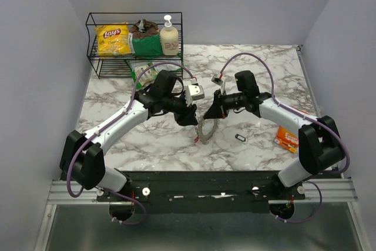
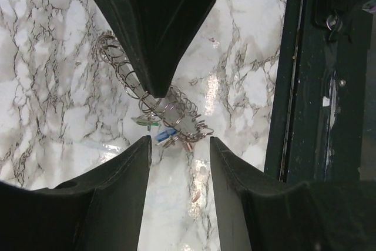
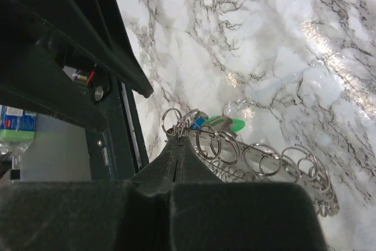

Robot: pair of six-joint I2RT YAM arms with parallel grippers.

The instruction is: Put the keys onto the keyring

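Note:
A chain of linked metal keyrings [image 1: 205, 130] hangs from my right gripper [image 1: 210, 113] down to the marble table. In the right wrist view the right gripper [image 3: 178, 134] is shut on a ring at the chain's end [image 3: 264, 163]. A green key [image 3: 228, 124] and a blue key [image 3: 198, 123] sit just beyond the tips. My left gripper [image 1: 189, 117] is open and empty, close to the left of the chain. In the left wrist view its tips [image 2: 179, 142] sit just short of the rings [image 2: 176, 116], the green key [image 2: 145, 121] and the blue key [image 2: 165, 134].
A flat orange packet [image 1: 286, 139] lies at the right, and a small dark object [image 1: 240, 137] lies right of the chain. A wire basket [image 1: 134, 44] with chips, a bag and a soap bottle stands at the back left. The table's front edge rail [image 2: 294, 86] is close.

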